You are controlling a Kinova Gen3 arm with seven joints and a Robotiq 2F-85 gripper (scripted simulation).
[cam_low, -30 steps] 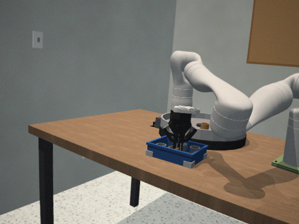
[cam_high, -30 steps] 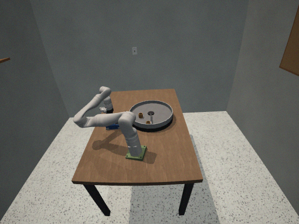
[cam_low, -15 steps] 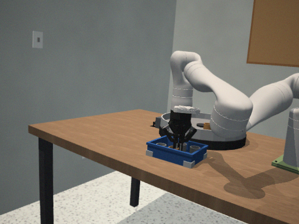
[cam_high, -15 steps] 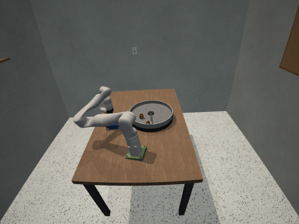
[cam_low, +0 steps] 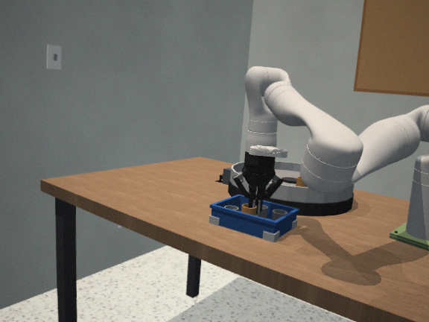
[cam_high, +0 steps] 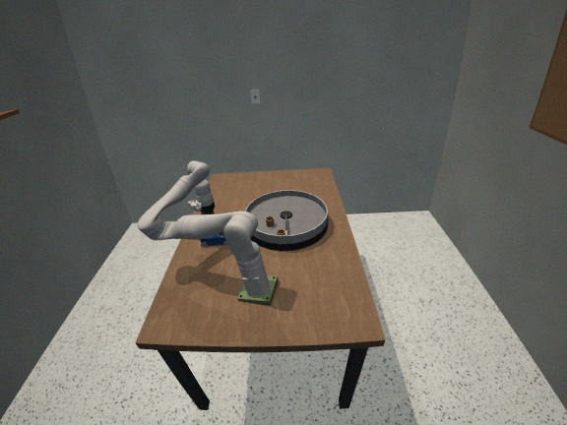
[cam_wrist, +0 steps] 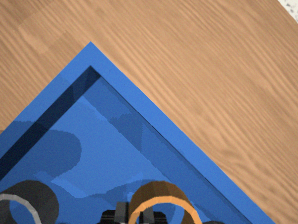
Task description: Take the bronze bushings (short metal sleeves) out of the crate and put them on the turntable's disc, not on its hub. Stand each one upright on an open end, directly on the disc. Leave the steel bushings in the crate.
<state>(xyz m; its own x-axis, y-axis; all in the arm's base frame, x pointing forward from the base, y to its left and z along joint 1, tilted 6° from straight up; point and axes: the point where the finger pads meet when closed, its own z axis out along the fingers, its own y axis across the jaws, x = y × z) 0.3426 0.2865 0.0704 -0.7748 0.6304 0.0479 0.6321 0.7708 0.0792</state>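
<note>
Over the blue crate [cam_low: 246, 223], the claw [cam_low: 257, 203] pinches a bronze bushing [cam_low: 249, 208] by its wall.

My table [cam_low: 149, 186] is smooth brown wood. The blue crate [cam_low: 246, 221] looks like matt plastic. The bronze bushing [cam_wrist: 161, 202] in my pincer [cam_low: 257, 201] is dull metal.

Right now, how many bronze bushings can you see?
3: two upright on the turntable disc, one in the crate gripped by the gripper. More may be hidden.
</note>
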